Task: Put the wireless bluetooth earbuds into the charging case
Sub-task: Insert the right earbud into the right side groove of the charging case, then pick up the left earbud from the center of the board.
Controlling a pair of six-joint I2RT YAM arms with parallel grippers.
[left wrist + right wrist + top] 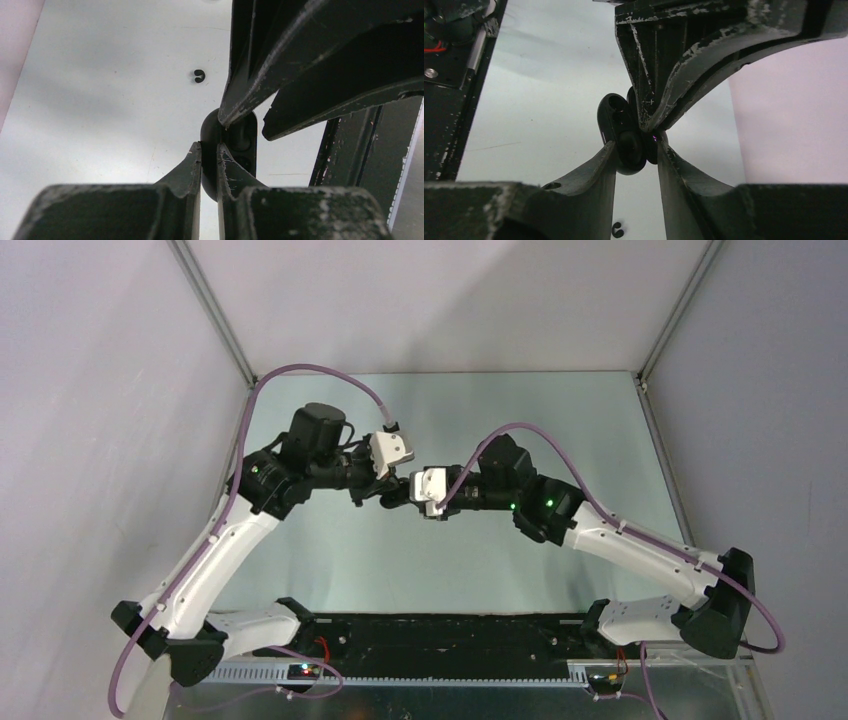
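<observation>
Both grippers meet in mid-air over the middle of the table. My left gripper [209, 147] is shut on the thin edge of the open black charging case [240, 142], held on edge with its inner pockets showing. My right gripper [636, 145] comes from the opposite side. Its jaws stand apart around the lower end of the charging case [624, 132], close to it on both sides. A glossy dark rounded shape lies in the lower pocket; I cannot tell whether it is an earbud. From above, the left gripper [392, 490] and right gripper [415, 488] hide part of the case.
A tiny black C-shaped clip [199, 75] lies on the pale tabletop [420, 560] below the grippers, also seen as the clip [618, 230] in the right wrist view. Grey walls enclose the table. A black rail [440, 635] runs between the arm bases.
</observation>
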